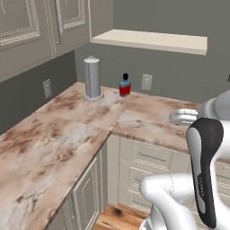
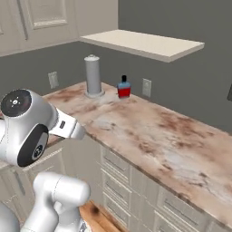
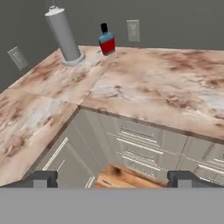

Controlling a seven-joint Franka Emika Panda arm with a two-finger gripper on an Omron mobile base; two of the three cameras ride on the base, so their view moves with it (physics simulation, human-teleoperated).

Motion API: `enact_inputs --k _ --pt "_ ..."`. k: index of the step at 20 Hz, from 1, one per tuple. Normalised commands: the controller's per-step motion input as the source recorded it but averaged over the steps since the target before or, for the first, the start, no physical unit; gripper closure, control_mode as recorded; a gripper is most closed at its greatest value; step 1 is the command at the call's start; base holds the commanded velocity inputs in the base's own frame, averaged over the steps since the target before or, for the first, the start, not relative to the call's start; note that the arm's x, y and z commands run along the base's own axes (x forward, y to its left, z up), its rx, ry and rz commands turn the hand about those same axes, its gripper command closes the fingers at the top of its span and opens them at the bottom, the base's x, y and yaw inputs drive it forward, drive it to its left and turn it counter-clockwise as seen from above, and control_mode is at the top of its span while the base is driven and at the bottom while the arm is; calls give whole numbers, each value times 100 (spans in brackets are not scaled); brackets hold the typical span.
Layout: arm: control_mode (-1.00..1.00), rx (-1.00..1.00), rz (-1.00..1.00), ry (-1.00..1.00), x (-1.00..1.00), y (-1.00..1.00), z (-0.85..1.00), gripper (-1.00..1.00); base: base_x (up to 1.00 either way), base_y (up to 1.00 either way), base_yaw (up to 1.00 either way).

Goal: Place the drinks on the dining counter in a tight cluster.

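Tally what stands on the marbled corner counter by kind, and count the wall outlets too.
Red-and-blue container: 1
Tall grey cylinder on a round base: 1
Wall outlets: 2
Total: 4

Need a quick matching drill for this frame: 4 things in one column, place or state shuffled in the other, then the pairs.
Things:
1. red-and-blue container
2. grey cylinder
3. shelf
4. gripper

Place or state:
A. open, above the cabinet fronts
B. mounted on the wall above the counter
C. on a round base in the counter's corner
D. on the counter by the back wall, just beside a wall outlet

Pairs: 1-D, 2-C, 3-B, 4-A
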Motion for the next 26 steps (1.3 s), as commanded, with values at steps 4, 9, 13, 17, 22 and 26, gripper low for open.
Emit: enact_inputs --k 4,9,13,17,22,26 --pt "100 0 0 0 0 0 0 -100 100 -23 4" --pt "100 0 0 0 0 0 0 -100 100 37 -19" --pt "100 0 0 0 0 0 0 -100 94 72 -60" --pt "100 0 0 0 0 0 0 -100 84 66 -63" --pt "100 0 0 0 0 0 0 -100 57 37 -33" --pt "100 0 0 0 0 0 0 -100 0 0 -1"
